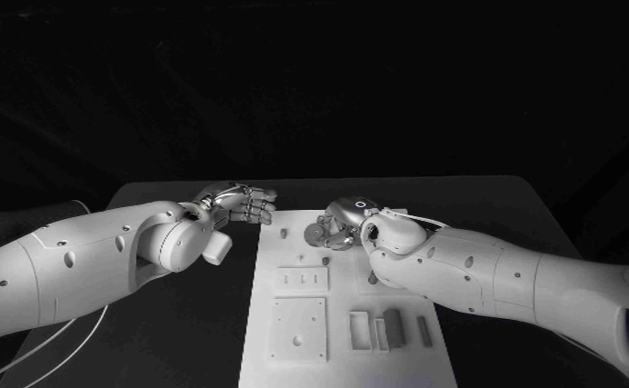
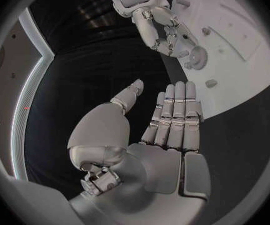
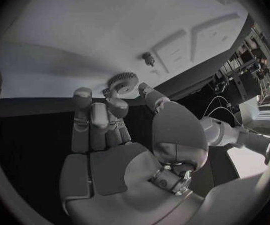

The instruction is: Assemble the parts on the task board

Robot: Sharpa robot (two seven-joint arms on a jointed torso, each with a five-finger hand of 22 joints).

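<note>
While my right hand (image 1: 352, 223) pinches the gear (image 3: 121, 81) between thumb and fingertips, it sits at the far end of the task board (image 1: 304, 365), with the toothed wheel low over the white surface. I cannot tell whether the gear touches the board yet. A short peg (image 3: 149, 58) stands on the board just beyond it, and I judge that to be its seat. To do this well I would keep the gear flat, line its bore over the peg before lowering, and let go only once it drops square. My left hand (image 1: 239, 203) holds nothing, fingers straight and together, over the bare bench (image 1: 171, 190) just beside the board's far left corner; I would keep it clear.
</note>
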